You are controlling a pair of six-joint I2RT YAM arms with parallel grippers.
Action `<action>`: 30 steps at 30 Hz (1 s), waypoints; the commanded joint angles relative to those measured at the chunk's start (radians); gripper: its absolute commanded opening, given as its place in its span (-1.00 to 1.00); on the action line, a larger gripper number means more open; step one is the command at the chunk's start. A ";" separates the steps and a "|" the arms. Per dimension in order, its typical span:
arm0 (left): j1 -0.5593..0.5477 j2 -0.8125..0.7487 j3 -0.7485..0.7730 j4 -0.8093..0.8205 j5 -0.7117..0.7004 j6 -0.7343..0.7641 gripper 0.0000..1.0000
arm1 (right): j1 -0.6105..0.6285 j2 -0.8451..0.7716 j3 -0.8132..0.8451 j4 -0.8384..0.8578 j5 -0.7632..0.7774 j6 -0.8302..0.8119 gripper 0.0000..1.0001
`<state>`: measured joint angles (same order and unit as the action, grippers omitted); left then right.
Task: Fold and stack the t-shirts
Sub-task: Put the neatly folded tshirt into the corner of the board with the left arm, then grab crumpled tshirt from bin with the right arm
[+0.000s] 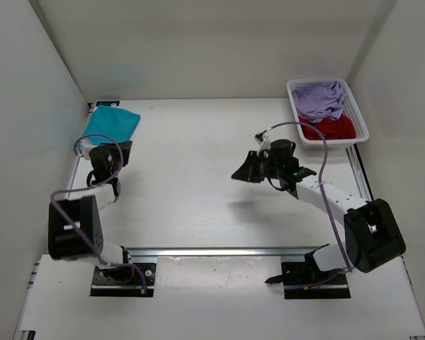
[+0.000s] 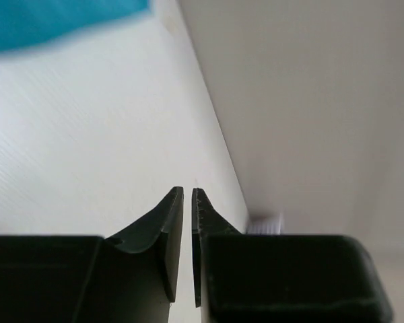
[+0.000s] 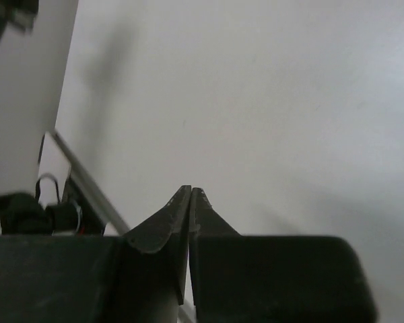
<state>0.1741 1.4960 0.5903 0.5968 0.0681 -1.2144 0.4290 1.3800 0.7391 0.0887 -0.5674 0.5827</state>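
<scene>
Now, edges: white walls close in the worktop (image 1: 198,184) on the left, far and right sides.
Room: a broad white stretch lies between the two arms.
Teal t-shirt (image 1: 112,124): flat, compact patch in the far-left corner, beside the left wall.
Basket (image 1: 362,128): white mesh, in the far-right corner.
Lavender t-shirt (image 1: 320,99): crumpled in the basket's far end.
Dark red t-shirt (image 1: 331,129): bunched at its near end, touching the lavender one.
Left gripper (image 2: 188,194): closed on nothing, just short of the teal t-shirt.
Right gripper (image 3: 190,191): closed, empty, above mid-worktop.
</scene>
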 commanded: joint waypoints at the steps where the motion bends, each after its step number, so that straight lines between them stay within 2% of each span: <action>1: -0.163 -0.199 -0.075 -0.037 0.006 0.085 -0.58 | -0.068 -0.001 0.132 -0.085 0.151 -0.058 -1.00; 2: -0.259 -0.262 -0.086 -0.051 -0.010 0.129 -0.60 | -0.108 0.005 0.173 -0.136 0.173 -0.072 -1.00; 3: -0.292 -0.332 -0.108 -0.086 -0.013 0.153 -0.60 | -0.160 0.013 0.218 -0.154 0.182 -0.084 -1.00; 6: -0.607 -0.465 -0.155 -0.120 -0.105 0.281 -0.54 | -0.306 0.040 0.308 -0.222 0.254 -0.109 -1.00; 9: -0.789 -0.514 -0.196 -0.169 -0.120 0.366 -0.46 | -0.458 0.108 0.401 -0.257 0.330 -0.121 -0.98; 11: -0.833 -0.525 -0.228 -0.184 -0.071 0.375 -0.45 | -0.528 0.172 0.494 -0.277 0.349 -0.142 -0.97; 14: -0.857 -0.542 -0.314 -0.173 0.001 0.371 -0.43 | -0.633 0.306 0.648 -0.357 0.388 -0.185 -0.88; 16: -0.861 -0.560 -0.374 -0.169 0.025 0.378 -0.40 | -0.668 0.399 0.716 -0.369 0.391 -0.185 -0.68; 18: -0.860 -0.586 -0.420 -0.157 0.047 0.381 -0.35 | -0.687 0.465 0.836 -0.400 0.417 -0.196 -0.34; 20: -0.857 -0.600 -0.440 -0.161 0.068 0.398 -0.29 | -0.696 0.563 0.938 -0.444 0.416 -0.196 -0.18; 25: -0.820 -0.611 -0.437 -0.190 0.119 0.423 -0.21 | -0.711 0.740 1.167 -0.555 0.415 -0.182 -0.06; 30: -0.802 -0.585 -0.426 -0.181 0.128 0.432 -0.20 | -0.690 0.850 1.296 -0.607 0.518 -0.198 -0.11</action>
<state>-0.6403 0.9039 0.1444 0.4034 0.1612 -0.8124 -0.2745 2.2047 1.9697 -0.4686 -0.1268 0.4065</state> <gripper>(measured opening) 0.401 0.447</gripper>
